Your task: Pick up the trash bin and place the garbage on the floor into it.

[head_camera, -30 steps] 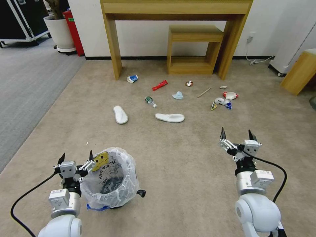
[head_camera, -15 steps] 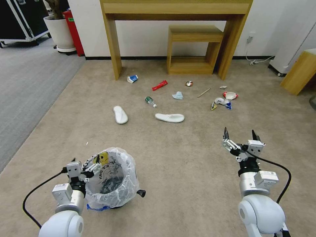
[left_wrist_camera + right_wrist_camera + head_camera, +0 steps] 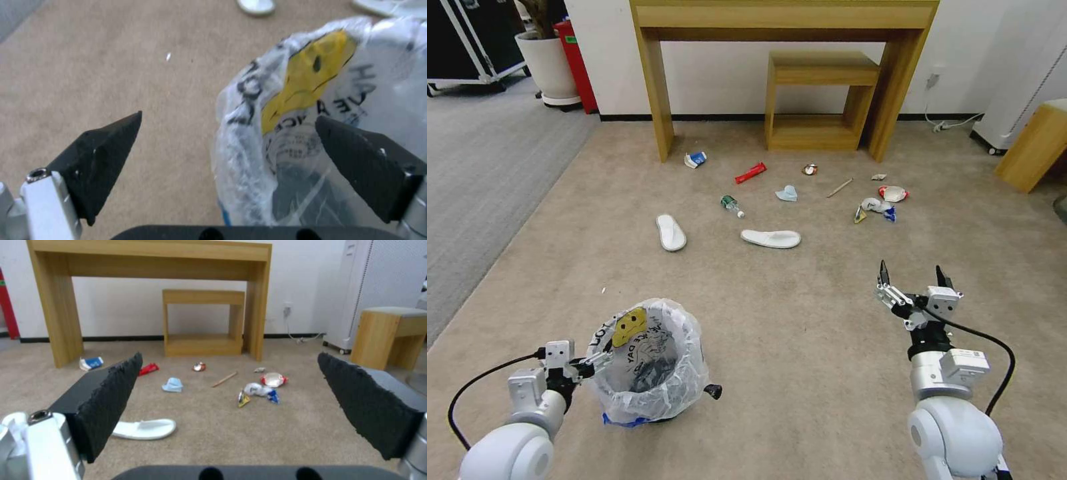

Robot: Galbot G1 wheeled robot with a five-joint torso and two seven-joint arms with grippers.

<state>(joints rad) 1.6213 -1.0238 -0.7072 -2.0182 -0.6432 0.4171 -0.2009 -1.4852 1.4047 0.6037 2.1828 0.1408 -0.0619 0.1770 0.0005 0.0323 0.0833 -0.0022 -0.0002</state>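
The room is being evenly and brightly lit, soft shadows are being cast, and the left wrist view is being blurred.

bin [image 3: 647, 363] base: mostly hidden under the bag
bag [image 3: 311, 110] lettering: creased, partly unreadable
slipper [image 3: 256, 5]: cut by edge, beyond bin
plant pot [image 3: 547, 63]: top cut off
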